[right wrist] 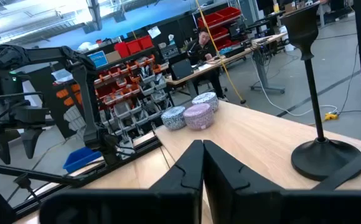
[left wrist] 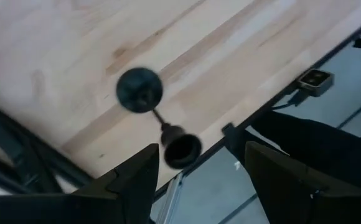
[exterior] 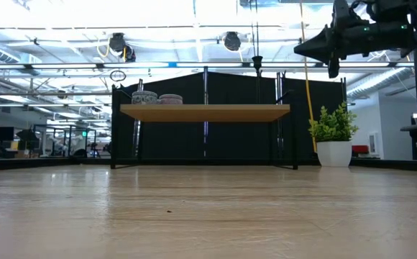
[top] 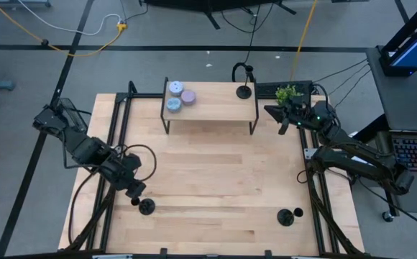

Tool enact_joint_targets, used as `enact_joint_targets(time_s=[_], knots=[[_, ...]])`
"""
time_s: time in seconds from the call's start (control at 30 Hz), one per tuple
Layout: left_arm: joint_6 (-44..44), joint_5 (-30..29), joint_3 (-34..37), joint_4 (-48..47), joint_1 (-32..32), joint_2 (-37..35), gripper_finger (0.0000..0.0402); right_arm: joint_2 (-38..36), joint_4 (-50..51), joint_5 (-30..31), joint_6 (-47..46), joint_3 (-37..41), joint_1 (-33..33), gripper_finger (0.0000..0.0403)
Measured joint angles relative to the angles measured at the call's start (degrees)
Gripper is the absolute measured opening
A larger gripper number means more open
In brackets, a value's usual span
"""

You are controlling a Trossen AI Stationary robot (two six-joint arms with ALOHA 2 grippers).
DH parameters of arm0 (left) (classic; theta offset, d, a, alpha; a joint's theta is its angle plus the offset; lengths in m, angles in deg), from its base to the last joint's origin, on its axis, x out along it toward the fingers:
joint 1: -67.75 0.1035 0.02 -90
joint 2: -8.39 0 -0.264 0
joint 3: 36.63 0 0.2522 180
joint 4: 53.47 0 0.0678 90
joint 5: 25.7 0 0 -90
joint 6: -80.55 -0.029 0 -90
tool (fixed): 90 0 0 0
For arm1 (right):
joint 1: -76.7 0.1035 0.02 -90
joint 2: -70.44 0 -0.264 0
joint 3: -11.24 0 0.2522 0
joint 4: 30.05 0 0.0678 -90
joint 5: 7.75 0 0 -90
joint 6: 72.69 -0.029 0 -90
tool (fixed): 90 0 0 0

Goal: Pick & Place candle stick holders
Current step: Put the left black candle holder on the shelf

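Three matte-black candle stick holders show in the high view. One stands on the wooden shelf at its right end, one on the table at front left, and one at front right. My left gripper is open just above the front-left holder. In the left wrist view its fingers stand on either side of the holder's cup, with the disc base on the table. My right gripper is shut and empty beside the shelf's right end, facing the shelf holder.
Three round pastel candle tins sit on the shelf's left end and also show in the right wrist view. A small potted plant stands at the back right next to my right gripper. Black frame rails run along the table's left and right edges.
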Motion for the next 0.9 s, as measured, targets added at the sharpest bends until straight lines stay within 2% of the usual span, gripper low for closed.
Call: enact_joint_targets(time_s=[0.2, 0.5, 0.9], knots=[[2.98, 0.51, -0.05, -2.78, -1.97, 1.53, 0.0246, -0.21, 0.04, 0.20, 0.00, 0.03, 0.00, 0.0000], [0.33, 2.01, -0.07, -3.09, -2.97, 6.53, 0.0246, -0.21, 0.05, 0.29, 0.02, 0.02, 0.00, 0.0000], [1.94, 2.03, -0.07, -9.16, -4.92, 7.15, 0.0246, -0.21, 0.11, 0.24, -0.17, 0.01, 0.00, 0.0000]])
